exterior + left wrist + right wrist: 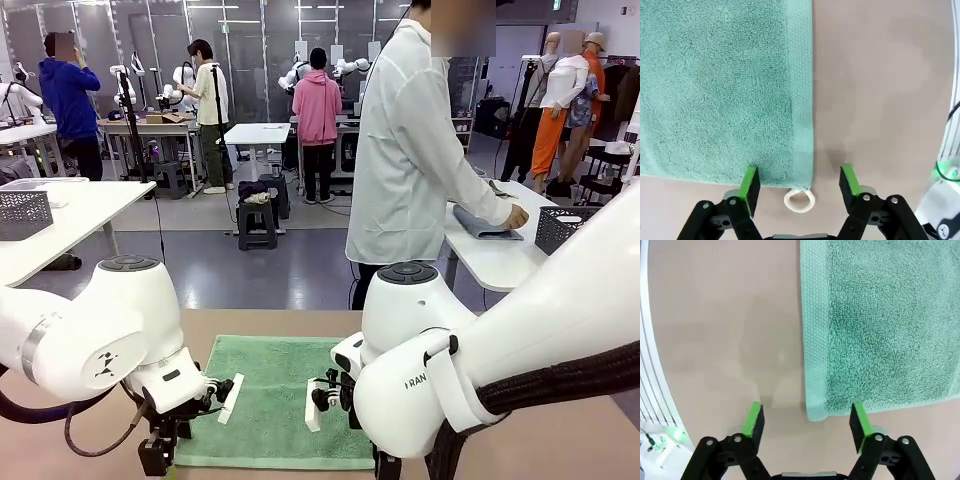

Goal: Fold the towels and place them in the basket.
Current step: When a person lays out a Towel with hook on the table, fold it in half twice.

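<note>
Fold not started; mint towel (270, 395) lies flat on the table.
Jaws apart on both: left gripper (799, 175) and right gripper (806, 414) each straddle a near corner, nothing gripped. Folding, basketing left.

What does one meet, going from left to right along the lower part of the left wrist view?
One finger of the left gripper, at the mint green towel's near edge → the towel's white loop → the other finger, over the bare table → part of a white robot arm.
</note>
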Robot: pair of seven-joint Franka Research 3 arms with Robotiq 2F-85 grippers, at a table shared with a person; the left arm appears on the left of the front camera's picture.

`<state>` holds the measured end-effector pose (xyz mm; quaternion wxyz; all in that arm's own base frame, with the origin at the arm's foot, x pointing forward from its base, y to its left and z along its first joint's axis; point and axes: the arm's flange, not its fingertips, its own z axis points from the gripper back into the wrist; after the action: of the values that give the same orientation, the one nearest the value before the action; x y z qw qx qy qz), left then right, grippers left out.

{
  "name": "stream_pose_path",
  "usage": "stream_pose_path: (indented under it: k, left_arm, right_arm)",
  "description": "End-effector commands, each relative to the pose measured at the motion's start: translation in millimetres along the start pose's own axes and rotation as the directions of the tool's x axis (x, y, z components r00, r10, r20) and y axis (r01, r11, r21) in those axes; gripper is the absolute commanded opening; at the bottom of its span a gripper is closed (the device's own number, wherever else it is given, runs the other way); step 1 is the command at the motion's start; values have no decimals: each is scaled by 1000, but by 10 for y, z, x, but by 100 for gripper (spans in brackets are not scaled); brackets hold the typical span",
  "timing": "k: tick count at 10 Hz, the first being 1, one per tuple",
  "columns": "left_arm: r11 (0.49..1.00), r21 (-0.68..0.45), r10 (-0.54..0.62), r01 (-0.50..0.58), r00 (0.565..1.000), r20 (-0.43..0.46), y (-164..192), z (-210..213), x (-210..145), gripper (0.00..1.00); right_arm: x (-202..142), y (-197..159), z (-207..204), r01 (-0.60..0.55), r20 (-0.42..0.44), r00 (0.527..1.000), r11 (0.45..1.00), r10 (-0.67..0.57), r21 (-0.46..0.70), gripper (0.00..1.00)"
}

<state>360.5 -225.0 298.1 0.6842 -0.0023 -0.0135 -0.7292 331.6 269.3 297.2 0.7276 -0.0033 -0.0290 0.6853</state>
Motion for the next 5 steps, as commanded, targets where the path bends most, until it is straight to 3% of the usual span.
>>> stream_pose_path:
  k: [1,2,3,4,5]
  left_arm:
    - [999,38,3,-3,1000,-4,20,-58,-16,77]
    - [999,46,9,-8,1000,-4,30,-65,-18,77]
    - [998,56,8,-7,1000,-22,32,-71,-9,64]
    - [998,58,9,-8,1000,-23,32,-70,-9,58]
    - [998,67,11,-9,1000,-24,35,-63,-7,59]
  right_arm:
    - [-19,-50,-46,-14,7,1000,1000,14,-12,83]
    - [-27,-53,-56,-16,5,1000,1000,16,-10,83]
    - [-30,-55,-61,-16,2,1000,1000,16,-13,65]
    - [-29,-56,-67,-7,3,1000,1000,7,-9,64]
    - [-31,-55,-72,-5,6,1000,1000,5,-13,64]
